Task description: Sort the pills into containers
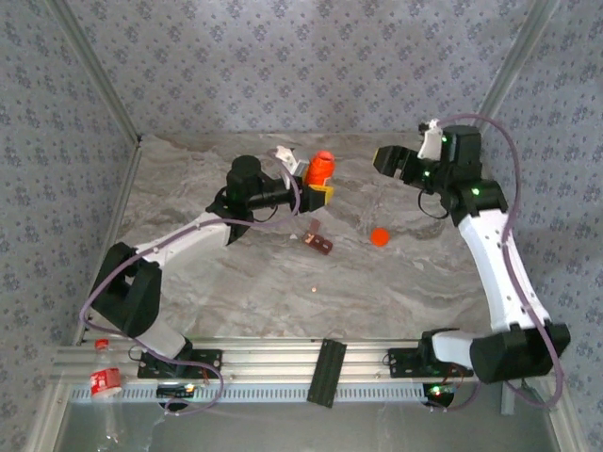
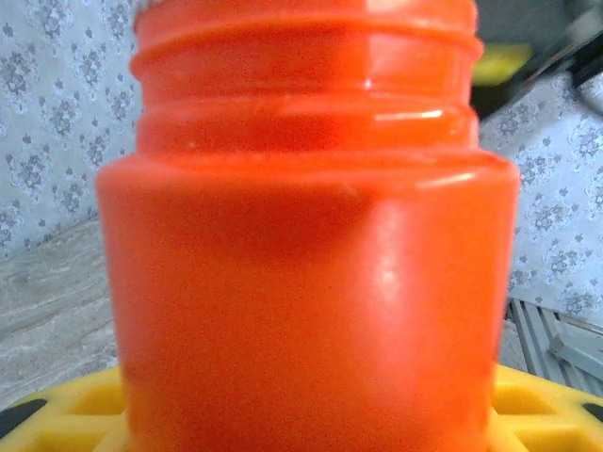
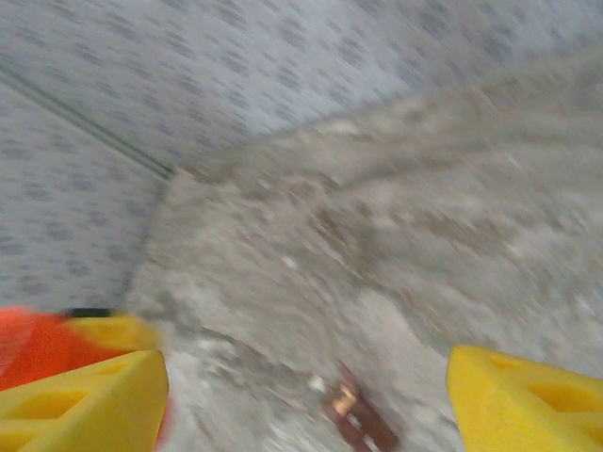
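Note:
My left gripper (image 1: 321,191) is shut on an orange bottle (image 1: 321,169), which it holds upright at the back of the table. In the left wrist view the bottle (image 2: 301,264) stands uncapped, with yellow fingers (image 2: 542,410) on either side of its base. The dark reddish-brown containers (image 1: 318,244) lie on the table just in front of it. A pale pill (image 1: 314,289) lies nearer the front. My right gripper (image 1: 388,158) hangs open and empty, above and to the right. The blurred right wrist view has the containers (image 3: 363,428) below and a whitish speck (image 3: 317,383) beside them.
The round orange cap (image 1: 380,236) lies on the marble table (image 1: 236,282), right of the containers. Patterned walls close in the back and both sides. A black bracket (image 1: 327,371) sits on the rail at the near edge.

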`<state>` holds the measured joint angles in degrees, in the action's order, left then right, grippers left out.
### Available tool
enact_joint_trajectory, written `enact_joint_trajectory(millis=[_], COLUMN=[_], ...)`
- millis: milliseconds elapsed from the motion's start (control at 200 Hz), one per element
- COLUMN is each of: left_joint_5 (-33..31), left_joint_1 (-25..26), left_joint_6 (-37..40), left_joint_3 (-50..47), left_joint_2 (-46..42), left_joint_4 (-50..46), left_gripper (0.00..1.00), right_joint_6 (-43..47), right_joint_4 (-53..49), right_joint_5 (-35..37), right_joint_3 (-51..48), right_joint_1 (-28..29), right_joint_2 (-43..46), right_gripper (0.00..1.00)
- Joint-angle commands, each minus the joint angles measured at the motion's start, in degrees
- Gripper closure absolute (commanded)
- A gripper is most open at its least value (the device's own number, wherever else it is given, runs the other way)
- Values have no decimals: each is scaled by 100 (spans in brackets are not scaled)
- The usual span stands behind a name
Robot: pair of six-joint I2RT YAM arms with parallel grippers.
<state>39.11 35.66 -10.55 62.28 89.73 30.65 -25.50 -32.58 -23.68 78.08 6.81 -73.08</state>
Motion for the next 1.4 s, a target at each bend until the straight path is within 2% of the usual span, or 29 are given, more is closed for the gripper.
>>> enact_joint_trajectory(millis=[0, 235, 370, 765, 1049, 1239, 1394], left_joint_5=[-33, -61, -79, -79, -70, -70, -70], left_joint_1=[-28, -18, -24, -24, -25, -21, -21], left_joint_6=[61, 69, 71, 53, 44, 21, 16], left_joint_3=[-9, -58, -76, -59, -72, -71, -75], left_joint_2=[-346, -479, -493, -457, -439, -430, -430], left_joint_4=[354, 340, 336, 364, 385, 399, 403], left_gripper=[100, 100, 100, 100, 100, 100, 100], right_joint_6=[161, 695, 831, 856, 862, 862, 871], right_joint_4=[-1104, -1492, -1508, -1355, -1186, -1137, -1110], right_joint_5=[647, 2268, 2623, 2683, 2615, 2571, 2564], right_joint_3=[-237, -298, -281, -284, -439, -474, -509], right_joint_1=[-22, 336, 546, 782, 789, 795, 794], right_joint_2=[-612, -1926, -2692, -3530, -3661, -3740, -3722], right_gripper=[24, 24, 24, 26, 37, 38, 47])
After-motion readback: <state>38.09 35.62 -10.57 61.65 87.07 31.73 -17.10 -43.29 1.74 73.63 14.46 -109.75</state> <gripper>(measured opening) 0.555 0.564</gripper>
